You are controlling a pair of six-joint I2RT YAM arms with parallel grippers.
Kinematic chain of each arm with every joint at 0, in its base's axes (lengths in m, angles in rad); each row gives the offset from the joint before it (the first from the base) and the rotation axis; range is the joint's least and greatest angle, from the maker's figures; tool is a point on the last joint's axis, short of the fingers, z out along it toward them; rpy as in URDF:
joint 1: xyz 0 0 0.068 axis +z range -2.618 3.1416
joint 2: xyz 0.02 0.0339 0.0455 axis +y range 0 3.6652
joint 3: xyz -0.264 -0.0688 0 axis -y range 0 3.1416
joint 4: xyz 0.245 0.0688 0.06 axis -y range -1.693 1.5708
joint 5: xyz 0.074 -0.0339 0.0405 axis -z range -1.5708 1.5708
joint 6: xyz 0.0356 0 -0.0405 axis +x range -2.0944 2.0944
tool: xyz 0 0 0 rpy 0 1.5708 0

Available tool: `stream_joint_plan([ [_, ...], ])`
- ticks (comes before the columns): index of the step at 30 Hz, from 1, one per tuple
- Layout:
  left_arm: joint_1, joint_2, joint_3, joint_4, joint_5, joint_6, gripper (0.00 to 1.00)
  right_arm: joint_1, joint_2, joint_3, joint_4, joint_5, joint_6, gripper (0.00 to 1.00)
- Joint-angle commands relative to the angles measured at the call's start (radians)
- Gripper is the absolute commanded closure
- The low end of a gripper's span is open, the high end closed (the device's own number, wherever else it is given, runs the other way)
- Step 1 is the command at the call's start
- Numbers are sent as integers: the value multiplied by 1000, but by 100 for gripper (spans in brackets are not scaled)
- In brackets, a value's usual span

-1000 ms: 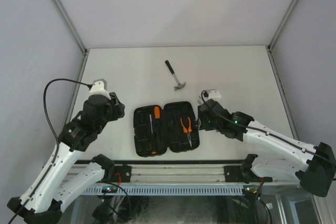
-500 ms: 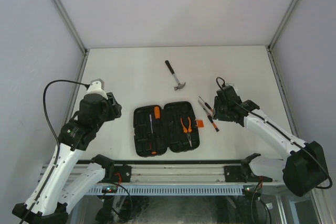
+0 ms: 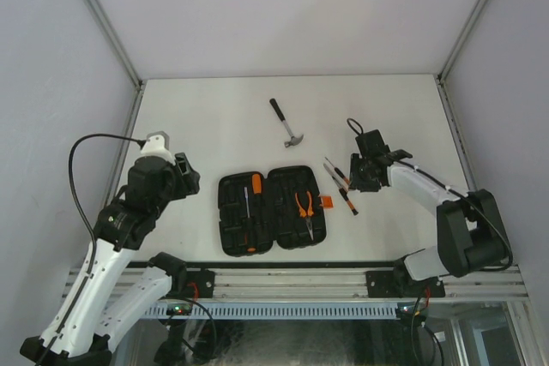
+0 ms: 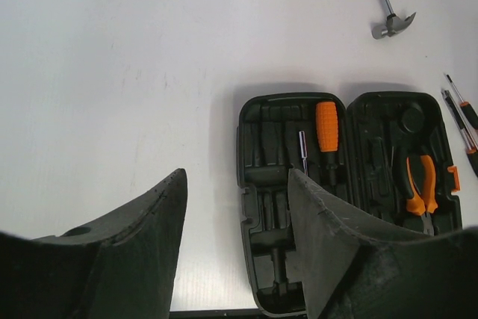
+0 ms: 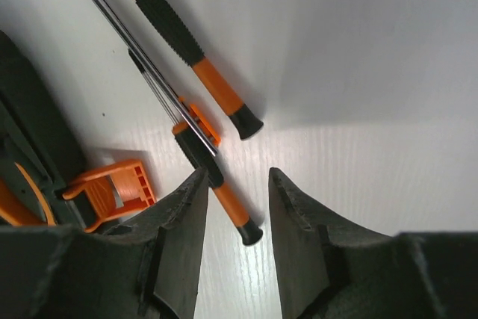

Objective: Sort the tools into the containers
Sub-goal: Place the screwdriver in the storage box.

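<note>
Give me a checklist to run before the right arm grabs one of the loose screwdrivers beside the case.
1. Right gripper open and empty: ok.
2. Right gripper over the target: ok. The handle end of the nearest screwdriver shows right under the open jaws in the wrist view.
3. Screwdrivers apart enough for a single pick: not ok. They lie bunched, with shafts overlapping.
4. Tool case open and lying flat: ok.
5. Free slot that fits this screwdriver: cannot tell.
6. Left gripper open, empty and off to the side of the case: ok.
</note>
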Motion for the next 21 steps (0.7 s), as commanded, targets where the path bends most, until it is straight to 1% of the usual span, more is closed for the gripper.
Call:
stream_joint_plan([
  [1,8,-7,-23,28,-6,12,39,-9,56,78,71,-14,-66,63],
  [7,7,3,-22,27,-12,9,37,-10,147,134,74,-23,-114,64],
  [14,8,15,-21,21,-26,7,37,-10,203,179,50,8,-146,67],
  [17,8,20,-22,21,-25,6,34,-11,222,185,44,7,-153,69],
  [21,7,30,-22,27,-3,10,36,-10,243,194,37,4,-152,73],
])
